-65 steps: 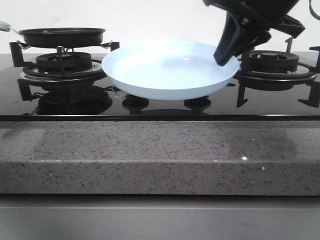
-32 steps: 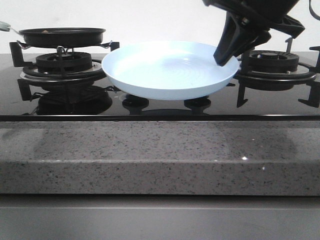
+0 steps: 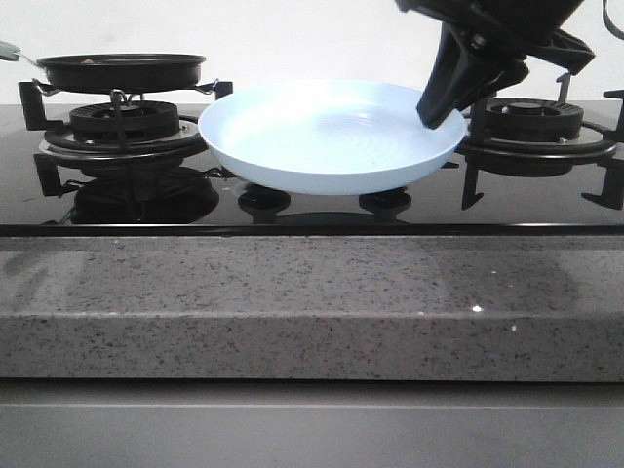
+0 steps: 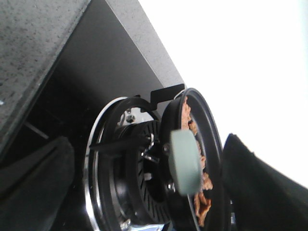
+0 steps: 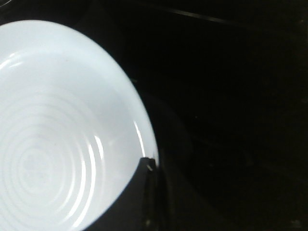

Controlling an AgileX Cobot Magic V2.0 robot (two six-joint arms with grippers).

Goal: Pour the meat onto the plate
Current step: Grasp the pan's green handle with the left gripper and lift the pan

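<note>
A plain white wall fills the back from ten to two o'clock, brightly lit. Below it lies a glossy black glass hob mirroring its fittings. A speckled grey stone counter edge spans the middle, with a smooth grey cabinet front at six o'clock.

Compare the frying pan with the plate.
The frying pan is black and smaller; the plate is pale blue-white and wider. The pan holds the meat; the plate is bare. The pan sits on the left burner; the plate is held above mid-stove by the right gripper. Both are round and shallow.
</note>
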